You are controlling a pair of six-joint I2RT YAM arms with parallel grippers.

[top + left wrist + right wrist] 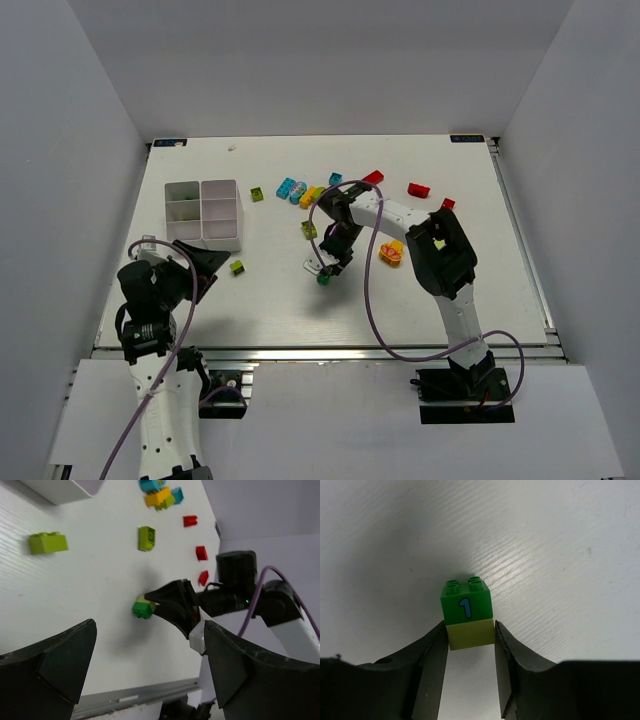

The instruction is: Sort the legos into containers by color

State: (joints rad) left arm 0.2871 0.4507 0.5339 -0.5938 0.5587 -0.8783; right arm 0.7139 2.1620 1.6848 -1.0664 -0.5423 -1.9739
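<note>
— Right claw (469, 632): what has it got?

— It pinches a pale lime plastic brick (471, 635) by its sides. A green plastic brick with a cyan "1" (467, 605) is stuck onto that one. The pair sits about mid-table, slightly toward the near edge. I cannot tell whether it is lifted off the table (270, 300) yet.

— So which step is this?

— The grasp looks made, so I judge that carrying comes next. The white plastic divided tray (200, 215) stands toward the far left corner, well apart from the pair.

— What does that move call for?

— Probably a lift and a long reach leftward to a cell for green. The two stuck bricks are different shades, so they may need separating first.

— And the rest?

— Cyan, yellow-orange and lime loose bricks (305, 192) cluster by the far edge, and red bricks (419, 189) lie toward the far right. The left claw (150, 625) is spread wide with nothing between its fingers, near the tray.
</note>
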